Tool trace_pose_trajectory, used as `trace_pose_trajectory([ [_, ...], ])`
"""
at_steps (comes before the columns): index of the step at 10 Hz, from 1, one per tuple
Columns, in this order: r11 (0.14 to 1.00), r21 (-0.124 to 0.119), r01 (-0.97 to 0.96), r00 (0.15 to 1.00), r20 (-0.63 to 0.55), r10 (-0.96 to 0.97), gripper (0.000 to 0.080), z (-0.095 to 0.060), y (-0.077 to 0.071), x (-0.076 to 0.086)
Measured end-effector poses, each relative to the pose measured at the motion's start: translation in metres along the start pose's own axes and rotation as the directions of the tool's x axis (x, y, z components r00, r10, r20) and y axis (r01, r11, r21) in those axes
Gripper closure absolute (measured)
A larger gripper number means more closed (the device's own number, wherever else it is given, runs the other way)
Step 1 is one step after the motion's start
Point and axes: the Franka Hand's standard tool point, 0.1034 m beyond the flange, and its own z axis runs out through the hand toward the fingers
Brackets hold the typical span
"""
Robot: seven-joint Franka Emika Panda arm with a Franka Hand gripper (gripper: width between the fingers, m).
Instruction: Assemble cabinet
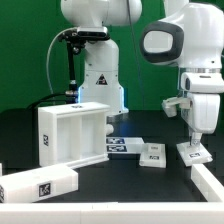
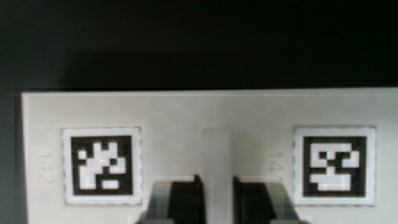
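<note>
The cabinet lies in separate white tagged pieces. Its big open box (image 1: 73, 131) stands at the exterior view's left, with a long block (image 1: 38, 186) in front of it. At the exterior view's right, my gripper (image 1: 196, 142) points straight down over a small flat piece (image 1: 191, 155). The wrist view shows that piece (image 2: 205, 120) close below, a tag on each side of my gripper (image 2: 215, 186). The dark fingers (image 2: 178, 202) stand almost together, only a thin white strip showing between them. Whether they pinch a ridge of the piece is not clear.
The marker board (image 1: 124, 147) lies flat in the middle of the black table. Another small tagged piece (image 1: 152, 156) sits just beside it. A further white piece (image 1: 211, 181) lies at the front right corner. The arm's white base (image 1: 100, 80) rises behind the box.
</note>
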Motion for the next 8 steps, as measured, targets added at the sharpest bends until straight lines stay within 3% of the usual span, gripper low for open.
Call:
trace_pose_trajectory([
  [3,0.992,0.025,-0.122,0.993,0.004,0.122,0.0735,0.002,0.013,-0.025],
  [4,0.993,0.025,-0.111,0.994,0.002,0.111,0.0668,0.002,0.011,-0.021],
  [5,0.994,0.026,-0.109,0.994,0.002,0.109,0.0668,0.002,0.01,-0.02],
  [6,0.993,0.027,-0.111,0.994,0.002,0.111,0.0468,0.003,0.01,-0.021],
  [7,0.993,0.027,-0.111,0.994,0.002,0.111,0.0332,0.002,0.01,-0.021],
  [8,0.993,0.036,-0.111,0.993,0.034,0.11,0.0332,-0.003,0.011,-0.027],
])
